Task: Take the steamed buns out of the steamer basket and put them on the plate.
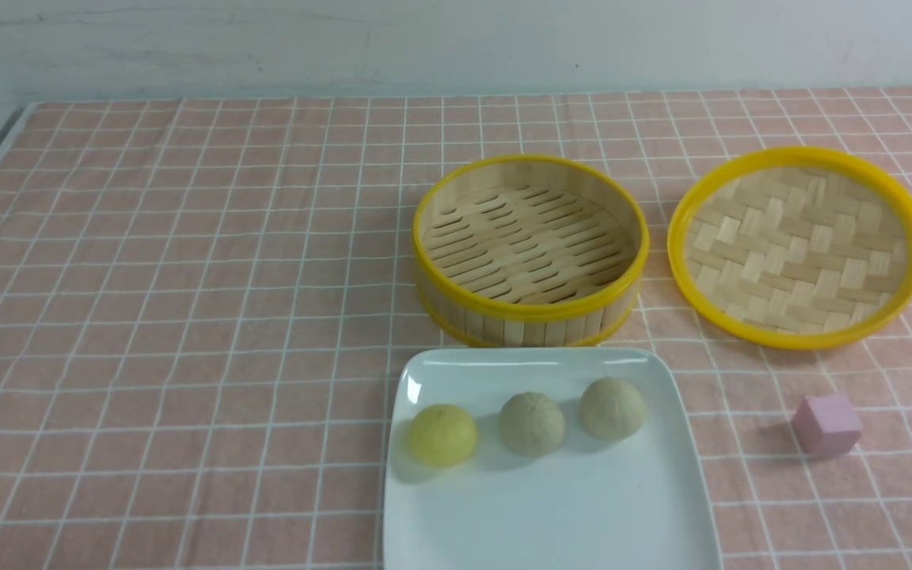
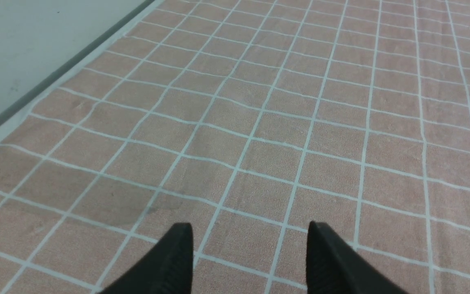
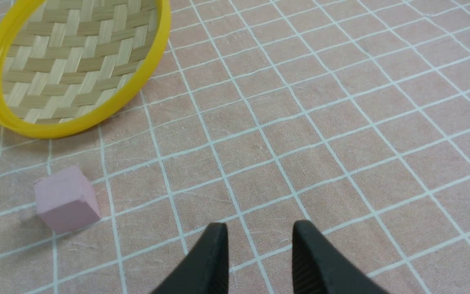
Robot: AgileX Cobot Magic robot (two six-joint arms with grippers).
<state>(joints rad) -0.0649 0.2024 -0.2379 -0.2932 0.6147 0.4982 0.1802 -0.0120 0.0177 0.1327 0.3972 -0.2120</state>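
Buns sit in a row on the white plate (image 1: 551, 507): yellow bun (image 1: 442, 434), beige bun (image 1: 532, 423), second beige bun (image 1: 613, 408). Steamer basket (image 1: 530, 249) stands empty behind. Left pincer (image 2: 249, 261) gapes wide; right pincer (image 3: 259, 261) part-open, both empty.

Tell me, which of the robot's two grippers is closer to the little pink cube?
The right. The right gripper hangs open over bare cloth with the pink cube close by in its wrist view. The left gripper, also open, sees only checked cloth and the table's edge.
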